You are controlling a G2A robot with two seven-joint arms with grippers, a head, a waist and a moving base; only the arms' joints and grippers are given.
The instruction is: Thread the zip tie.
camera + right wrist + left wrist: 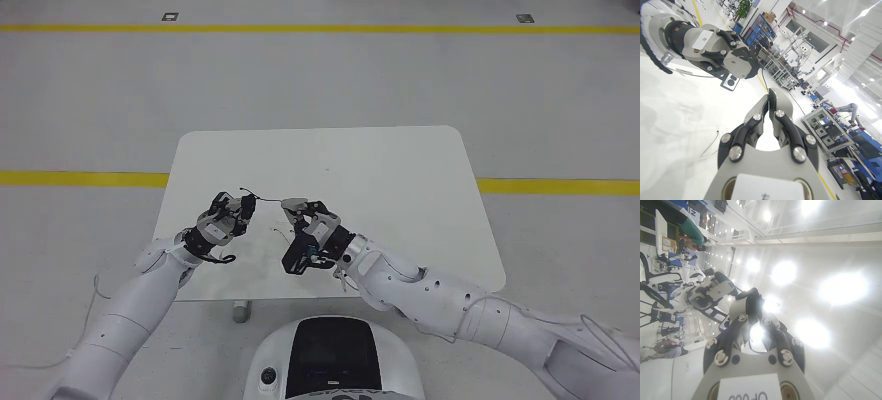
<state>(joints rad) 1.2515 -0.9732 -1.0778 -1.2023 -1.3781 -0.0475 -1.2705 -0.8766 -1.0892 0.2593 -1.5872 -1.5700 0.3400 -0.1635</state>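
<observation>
Zip tie (762, 75) spans the gap, pinched in both jaws.

Narrow gap between left gripper (245, 204) and right gripper (290, 206), crossed by zip tie (265, 199); passable room over far surface (400, 160).

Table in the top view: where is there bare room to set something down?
Bare: the far half of the table, and its right side beyond the right gripper. Crowded: the near left part, where the left gripper and right gripper hold the zip tie between them.
</observation>
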